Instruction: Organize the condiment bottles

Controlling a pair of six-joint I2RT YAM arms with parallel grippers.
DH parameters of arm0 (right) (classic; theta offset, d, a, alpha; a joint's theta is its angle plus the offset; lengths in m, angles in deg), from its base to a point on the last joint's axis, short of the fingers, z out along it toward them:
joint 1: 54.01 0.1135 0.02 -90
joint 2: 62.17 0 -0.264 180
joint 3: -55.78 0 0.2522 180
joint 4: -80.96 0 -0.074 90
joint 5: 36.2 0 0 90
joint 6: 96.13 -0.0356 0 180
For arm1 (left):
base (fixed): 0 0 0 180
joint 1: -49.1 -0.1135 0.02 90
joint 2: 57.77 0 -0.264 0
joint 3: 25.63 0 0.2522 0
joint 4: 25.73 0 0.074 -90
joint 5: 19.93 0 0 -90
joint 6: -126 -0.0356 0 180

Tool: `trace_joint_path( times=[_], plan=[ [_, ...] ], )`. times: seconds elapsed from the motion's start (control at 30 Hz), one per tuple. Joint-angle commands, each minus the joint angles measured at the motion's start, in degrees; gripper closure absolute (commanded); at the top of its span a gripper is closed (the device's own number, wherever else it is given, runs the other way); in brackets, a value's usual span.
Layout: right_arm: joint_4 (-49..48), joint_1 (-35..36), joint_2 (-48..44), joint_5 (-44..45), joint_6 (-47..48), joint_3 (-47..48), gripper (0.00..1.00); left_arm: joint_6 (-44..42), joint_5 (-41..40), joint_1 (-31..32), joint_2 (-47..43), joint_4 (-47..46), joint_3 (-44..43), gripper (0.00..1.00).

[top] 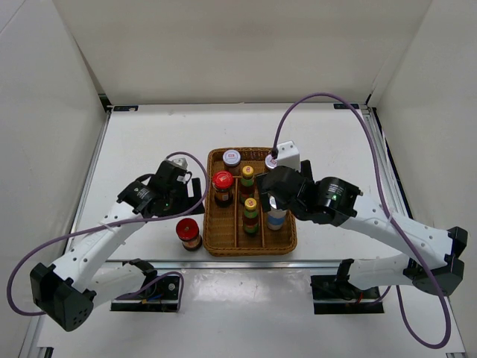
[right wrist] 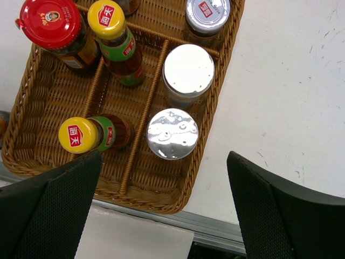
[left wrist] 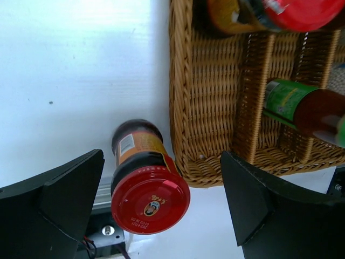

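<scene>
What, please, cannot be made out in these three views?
Top view: the right arm hides most of the right compartment of the wicker tray.
Left wrist: the top edge cuts off the red-lidded jar inside the tray.
Right wrist: the silver-lidded bottles have labels mostly hidden under their lids.

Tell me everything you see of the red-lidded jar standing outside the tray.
The jar is dark glass with an orange-yellow label, a barcode patch and a red lid bearing a small printed logo. It stands upright on the white table, close beside the near left corner of the wicker tray. The open left gripper hovers over it, not touching.
</scene>
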Motion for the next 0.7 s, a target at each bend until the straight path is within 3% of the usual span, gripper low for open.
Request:
trace_joint_path(
  times=[0.0,0.33,0.67],
  plan=[
    [-1.58,-0.19,0.07,0.60,0.08,-0.48,0.00,2.98,1.20,0.27,-0.47,-0.20,1.69,0.00],
    [-1.58,-0.71,-0.46,0.07,0.08,-1.53,0.00,5.96,3.92,0.27,2.09,-2.40,5.55,0.00],
    [-1.58,-0.71,0.07,-0.45,0.08,-1.53,0.00,9.83,5.41,0.27,-2.40,-1.17,7.93,0.00]
  ],
)
